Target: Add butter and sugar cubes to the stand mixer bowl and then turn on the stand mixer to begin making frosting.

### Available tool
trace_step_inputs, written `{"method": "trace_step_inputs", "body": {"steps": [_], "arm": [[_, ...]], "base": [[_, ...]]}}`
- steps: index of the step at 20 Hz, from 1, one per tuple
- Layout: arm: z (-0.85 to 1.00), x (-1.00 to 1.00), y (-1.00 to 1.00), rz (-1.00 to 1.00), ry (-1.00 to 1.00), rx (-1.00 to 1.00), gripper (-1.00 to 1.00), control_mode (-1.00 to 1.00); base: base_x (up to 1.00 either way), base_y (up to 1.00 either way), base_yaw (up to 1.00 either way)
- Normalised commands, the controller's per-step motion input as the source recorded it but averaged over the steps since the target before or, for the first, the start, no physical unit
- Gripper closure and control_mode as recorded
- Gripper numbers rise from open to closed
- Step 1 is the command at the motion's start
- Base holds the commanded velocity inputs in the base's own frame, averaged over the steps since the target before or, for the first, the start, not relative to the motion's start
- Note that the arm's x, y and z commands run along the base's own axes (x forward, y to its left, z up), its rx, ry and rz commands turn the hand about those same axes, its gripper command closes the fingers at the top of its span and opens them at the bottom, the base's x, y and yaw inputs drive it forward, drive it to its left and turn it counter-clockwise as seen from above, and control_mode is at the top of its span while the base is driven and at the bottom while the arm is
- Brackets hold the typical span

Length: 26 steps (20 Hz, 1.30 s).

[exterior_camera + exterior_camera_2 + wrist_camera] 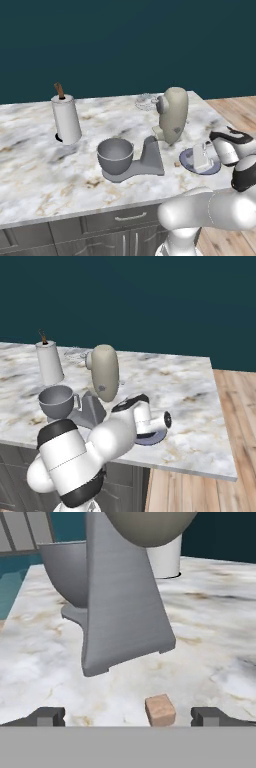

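1. One of the sugar cubes [160, 710], a small tan block, lies on the marble counter [210, 637] between the two dark fingertips [47, 716] in the hand view, nearer the right one and touching neither.
2. The gripper [128, 717] sits low over the counter with its fingers spread wide and nothing held between them.
3. Just beyond the cube stands the stand mixer [167, 125]: grey upright neck, flat base, rounded beige head tilted back.
4. The stand mixer bowl [115, 155], grey metal and deep, sits on the base at the mixer's left side.
5. In the left base view a tan speck, the cube [177, 163], lies on the counter between the mixer's neck and a round blue-grey plate [186, 159] to the right.
6. The white hand is over that plate; what lies on the plate cannot be made out.
7. Far left on the counter stands a white paper-towel roll [66, 119] with a brown stick.
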Motion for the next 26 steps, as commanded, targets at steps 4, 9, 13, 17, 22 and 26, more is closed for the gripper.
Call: {"method": "trace_step_inputs", "body": {"steps": [4, 9, 13, 17, 22, 26], "arm": [[0.0, 0.07, 0.02, 0.0, 0.0, -0.02, -1.0, -1.0], [0.0, 0.01, 0.03, 0.0, 0.0, 0.0, -1.0, -1.0], [-0.06, 0.0, 0.13, 0.0, 0.0, 0.0, -1.0, -1.0], [-0.08, 0.0, 0.14, 0.02, 0.0, -0.01, -1.0, -1.0], [-0.11, 0.0, 0.1, 0.04, -0.01, -0.02, -1.0, -1.0], [-0.14, 0.04, 0.06, 0.04, -0.01, -0.02, -1.0, -1.0]], "base": [[0.0, 0.0, 0.0], [0.0, 0.0, 0.0], [0.0, 0.0, 0.0], [0.0, 0.0, 0.0], [0.0, 0.0, 0.0], [0.0, 0.0, 0.0]]}}
